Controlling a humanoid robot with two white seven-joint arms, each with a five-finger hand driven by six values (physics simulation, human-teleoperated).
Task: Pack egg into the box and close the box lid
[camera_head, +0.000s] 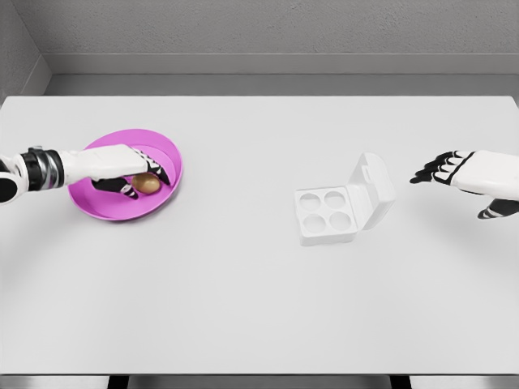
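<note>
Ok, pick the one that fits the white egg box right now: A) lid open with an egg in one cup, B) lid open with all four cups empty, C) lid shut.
B: the egg box has its lid raised and four empty cups; the egg is in the pink bowl under the left hand.

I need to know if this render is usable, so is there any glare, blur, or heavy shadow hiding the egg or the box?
Head view: sharp throughout, flat even light, no glare on the white table. Head view: soft shadows only, under the left robot hand inside the pink bowl; the egg shows brown, partly covered by fingers. Head view: the white box has low contrast, yet its four cups read clearly.
</note>
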